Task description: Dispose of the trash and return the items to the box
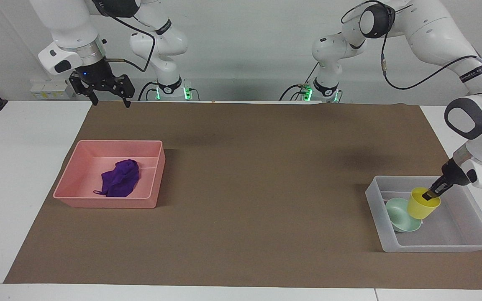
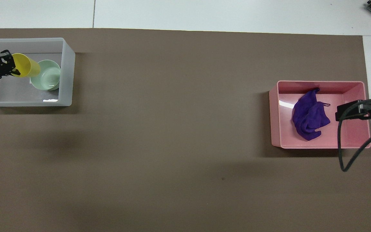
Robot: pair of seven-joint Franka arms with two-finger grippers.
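While my left gripper (image 1: 430,193) clamps the tilted yellow cup (image 1: 422,204) against the mint-green bowl (image 1: 401,216) in the translucent bin (image 1: 471,238), I judge release may topple it; the waiting right gripper (image 1: 106,93) over the pink bin is spread.
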